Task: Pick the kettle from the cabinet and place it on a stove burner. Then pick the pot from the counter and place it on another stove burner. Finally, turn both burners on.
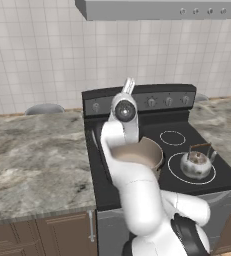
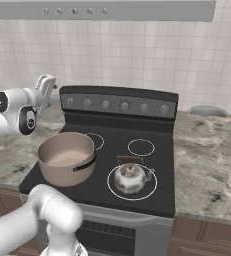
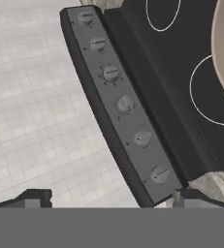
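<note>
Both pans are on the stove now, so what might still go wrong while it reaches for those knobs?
The open gripper hovers by the left end of the stove's knob row. Six near-identical knobs sit close together, so it might turn the wrong one. The pot sits right beside the arm; a swing could nudge it off its burner.

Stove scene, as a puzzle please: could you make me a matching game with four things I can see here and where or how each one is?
Things:
1. kettle
2. pot
3. gripper
4. knobs

Places or states:
A. in a row on the stove's raised back panel
B. on the front left burner
C. on the front right burner
D. open, holding nothing, near the left end of the back panel

Pairs: 1-C, 2-B, 3-D, 4-A
</note>
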